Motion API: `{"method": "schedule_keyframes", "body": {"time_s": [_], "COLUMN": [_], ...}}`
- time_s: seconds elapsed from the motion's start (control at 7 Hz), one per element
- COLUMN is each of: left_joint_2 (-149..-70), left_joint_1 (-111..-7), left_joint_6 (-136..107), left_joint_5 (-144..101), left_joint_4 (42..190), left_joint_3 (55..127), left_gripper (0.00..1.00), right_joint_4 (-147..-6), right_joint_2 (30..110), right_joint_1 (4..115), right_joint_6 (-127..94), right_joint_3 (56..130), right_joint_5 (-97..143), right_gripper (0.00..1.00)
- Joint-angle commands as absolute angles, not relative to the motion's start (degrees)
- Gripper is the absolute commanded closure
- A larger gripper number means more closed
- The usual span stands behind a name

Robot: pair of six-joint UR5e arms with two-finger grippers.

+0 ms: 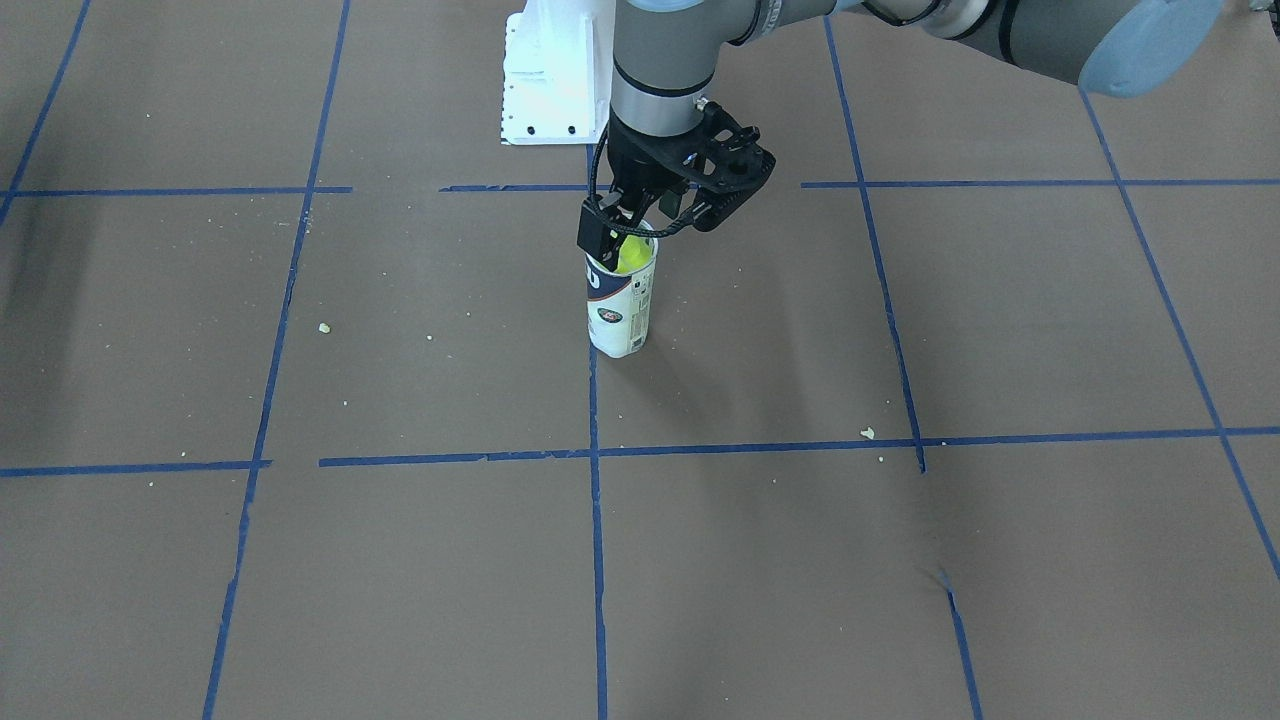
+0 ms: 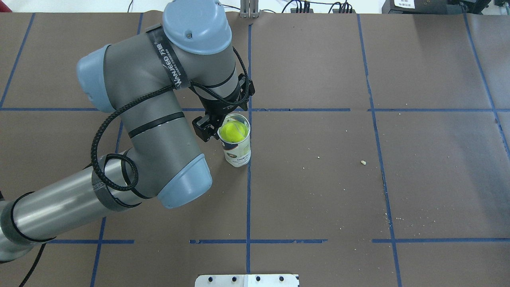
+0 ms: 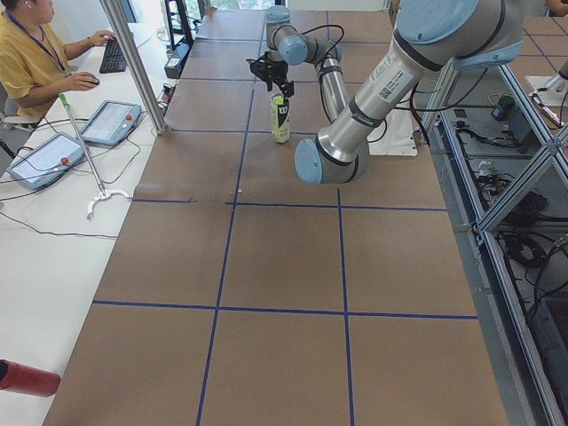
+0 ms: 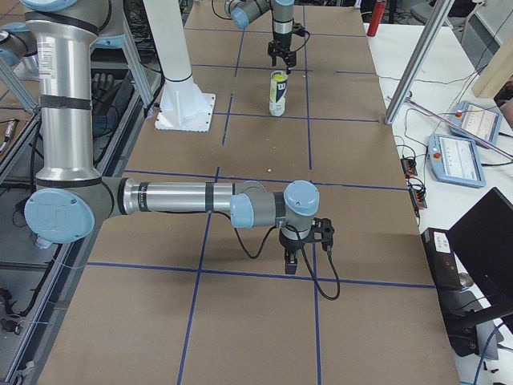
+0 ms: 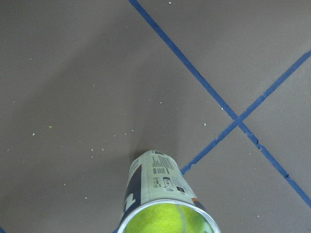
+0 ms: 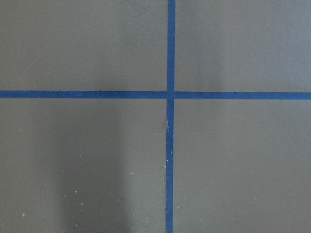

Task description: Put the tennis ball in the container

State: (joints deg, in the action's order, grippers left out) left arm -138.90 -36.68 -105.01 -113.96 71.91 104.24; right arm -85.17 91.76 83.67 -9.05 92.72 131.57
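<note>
The container [image 1: 620, 310] stands upright near a tape crossing, a white tube with a navy band. The tennis ball [image 1: 632, 252] sits in its mouth, its yellow-green top level with the silvery rim [image 2: 248, 124]. My left gripper [image 1: 630, 225] hangs just above the tube and is open, one finger [image 2: 203, 129] outside the rim, and the ball [image 2: 232, 131] is bare from above. The left wrist view looks down on the tube [image 5: 155, 179] and ball [image 5: 167, 221]. My right gripper [image 4: 303, 255] hovers low over the table far from the tube [image 4: 277, 92]; it is open.
The white pedestal base [image 1: 545, 80] stands behind the tube, toward the robot. Blue tape lines grid the brown table, with small crumbs [image 1: 867, 433] scattered. An operator [image 3: 27, 53] sits at a side desk with tablets [image 3: 111, 120]. A red cylinder [image 3: 27, 377] lies there.
</note>
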Motion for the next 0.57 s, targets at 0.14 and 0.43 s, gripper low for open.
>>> {"method": "schedule_keyframes", "body": {"time_s": [0.14,0.43], "left_joint_2": [-127.38,-116.17], "left_joint_1": [-43.83,-54.62], "left_joint_6": [-76.31,-50.59], "left_joint_5": [-114.26,-120.00], "left_joint_4": [72.24,72.95], "left_joint_3": [113.38,113.21], "left_gripper": [0.00,0.00], "right_joint_4": [-85.17,-85.17], "right_joint_2": [91.76,91.76], "right_joint_1": [83.67,83.67], "right_joint_6": [-9.05,-9.05], "right_joint_3": [92.72,92.72], "right_joint_5": [131.57,131.57], "right_gripper": [0.00,0.00]}}
